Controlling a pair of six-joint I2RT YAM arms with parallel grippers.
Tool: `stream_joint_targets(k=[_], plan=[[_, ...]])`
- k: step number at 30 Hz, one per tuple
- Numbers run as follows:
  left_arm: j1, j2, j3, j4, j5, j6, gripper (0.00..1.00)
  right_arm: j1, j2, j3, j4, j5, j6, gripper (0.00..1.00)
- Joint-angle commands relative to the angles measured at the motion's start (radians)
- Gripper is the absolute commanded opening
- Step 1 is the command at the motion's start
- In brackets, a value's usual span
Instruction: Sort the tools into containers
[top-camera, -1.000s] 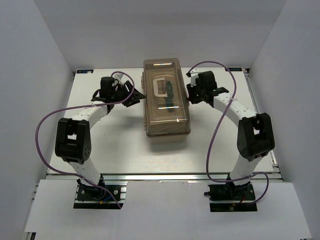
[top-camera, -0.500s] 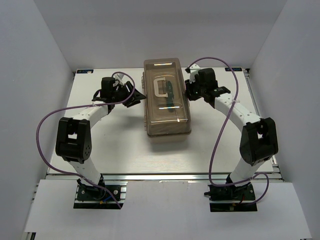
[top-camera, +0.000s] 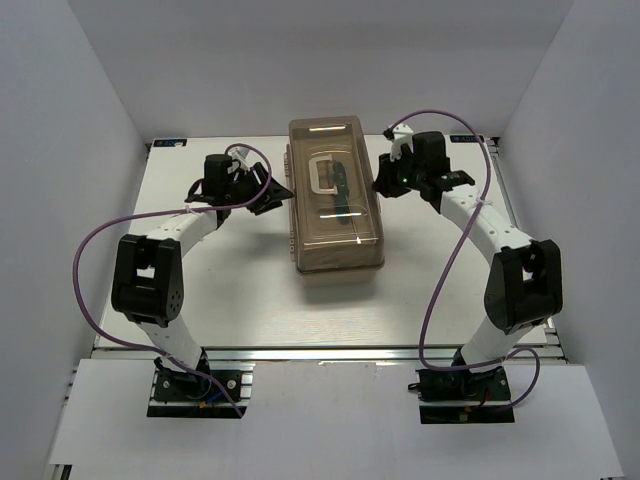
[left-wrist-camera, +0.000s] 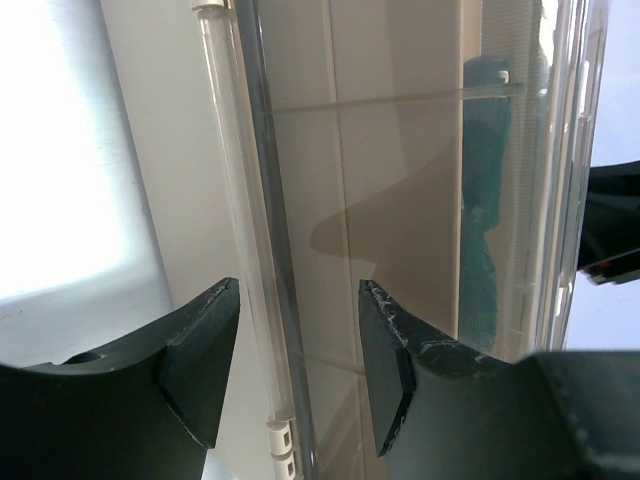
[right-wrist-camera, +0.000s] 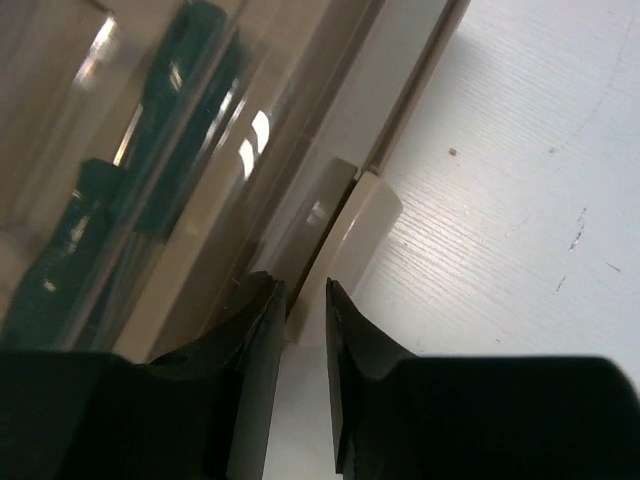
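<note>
The toolbox (top-camera: 333, 195) stands mid-table with its smoky brown lid (top-camera: 335, 225) down. A green-handled tool (top-camera: 342, 186) shows through the lid beside the handle (top-camera: 320, 176); it also shows in the left wrist view (left-wrist-camera: 485, 200) and the right wrist view (right-wrist-camera: 170, 80). No other tools or trays are visible. My left gripper (top-camera: 276, 193) is open at the box's left side, its jaws (left-wrist-camera: 300, 300) straddling the lid's edge and hinge rod (left-wrist-camera: 240, 250). My right gripper (top-camera: 386, 186) is at the box's right side, jaws (right-wrist-camera: 305, 290) nearly together on the beige latch (right-wrist-camera: 350, 225).
The white table (top-camera: 250, 290) is walled in by grey panels on three sides. Purple cables (top-camera: 85, 270) loop from both arms. The left arm's elbow (top-camera: 148, 285) and the right arm's elbow (top-camera: 522, 285) stand near the table's front corners.
My right wrist has swung right and toward the back, its elbow moving right, with the fingers staying at the box's right side. The left arm has hardly moved.
</note>
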Motion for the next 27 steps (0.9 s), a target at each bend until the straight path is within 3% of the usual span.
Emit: stream_joint_targets(k=[1,6,17,24,27], plan=[[-0.111,-0.014,0.033,0.053,0.135,-0.021,0.61,0.038,-0.040,0.099,0.040,-0.226,0.050,0.30],[-0.111,-0.017,0.042,0.041,0.120,-0.017,0.61,-0.024,-0.037,0.070,0.012,-0.074,-0.024,0.17],[-0.110,-0.006,0.062,0.026,0.111,-0.012,0.61,-0.090,0.059,-0.042,0.051,0.079,-0.104,0.15],[-0.097,-0.027,0.053,0.020,0.088,-0.008,0.62,-0.134,0.067,-0.011,0.104,0.015,-0.101,0.14],[-0.074,-0.064,0.036,-0.022,0.053,-0.008,0.66,-0.139,0.033,-0.022,0.111,-0.054,-0.112,0.14]])
